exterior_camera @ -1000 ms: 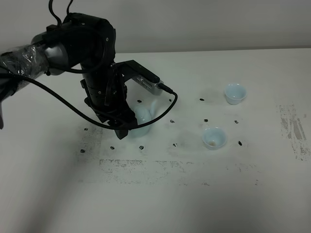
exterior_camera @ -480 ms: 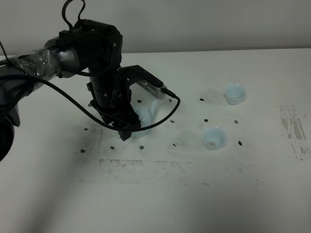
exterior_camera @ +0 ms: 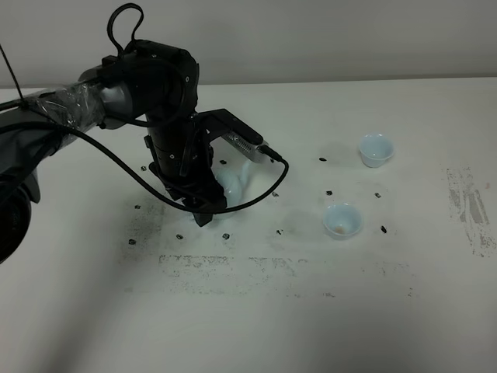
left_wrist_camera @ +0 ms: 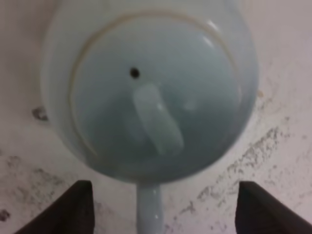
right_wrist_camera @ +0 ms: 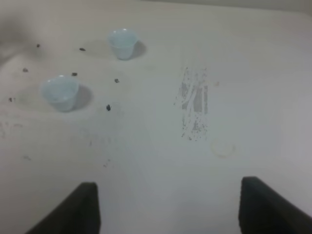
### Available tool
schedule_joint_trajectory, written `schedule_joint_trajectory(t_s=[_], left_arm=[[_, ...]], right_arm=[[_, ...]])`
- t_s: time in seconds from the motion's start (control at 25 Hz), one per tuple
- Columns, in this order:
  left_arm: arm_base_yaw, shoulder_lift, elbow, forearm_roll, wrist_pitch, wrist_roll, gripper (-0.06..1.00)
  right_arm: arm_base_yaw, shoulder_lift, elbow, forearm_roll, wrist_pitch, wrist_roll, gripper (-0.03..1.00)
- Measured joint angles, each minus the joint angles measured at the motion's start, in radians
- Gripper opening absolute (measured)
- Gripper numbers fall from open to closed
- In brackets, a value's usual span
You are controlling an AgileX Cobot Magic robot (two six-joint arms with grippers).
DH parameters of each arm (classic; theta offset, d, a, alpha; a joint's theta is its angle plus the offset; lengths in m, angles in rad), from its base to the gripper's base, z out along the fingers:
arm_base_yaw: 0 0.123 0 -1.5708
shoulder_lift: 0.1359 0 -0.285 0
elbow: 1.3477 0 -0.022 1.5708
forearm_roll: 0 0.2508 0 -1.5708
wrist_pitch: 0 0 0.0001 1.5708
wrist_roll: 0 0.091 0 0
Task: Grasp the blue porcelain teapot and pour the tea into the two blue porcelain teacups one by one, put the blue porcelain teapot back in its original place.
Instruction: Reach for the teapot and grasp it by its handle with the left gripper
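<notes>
Moved slightly across the white table (exterior_camera: 311, 311) over the past second, the left arm (exterior_camera: 155, 101) is seen stooped over the blue porcelain teapot (left_wrist_camera: 151, 92), which stands upright. The left gripper (left_wrist_camera: 163, 192) is held with its fingers (left_wrist_camera: 73, 204) closed. The teapot's thin handle (left_wrist_camera: 148, 214) is framed between them and gripped by both. The round body and its knobbed lid (left_wrist_camera: 158, 122) are seen just beyond the fingertips. The nearer teacup (exterior_camera: 342, 220) and the farther teacup (exterior_camera: 376, 149) are set upright, well apart from those fingers, out past the spout. The right gripper (right_wrist_camera: 168, 190) is parted, with nothing held between its own fingers (right_wrist_camera: 78, 209). Both cups are viewed well ahead of them on the scuffed, speckled tabletop.
</notes>
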Motion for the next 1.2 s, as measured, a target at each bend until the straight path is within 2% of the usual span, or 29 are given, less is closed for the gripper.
schedule_joint_trajectory(t_s=[1.2], left_arm=[[0.0, 0.017, 0.0, 0.004, -0.031, 0.019, 0.06]], right_arm=[[0.0, 0.0, 0.0, 0.0, 0.0, 0.0, 0.58]])
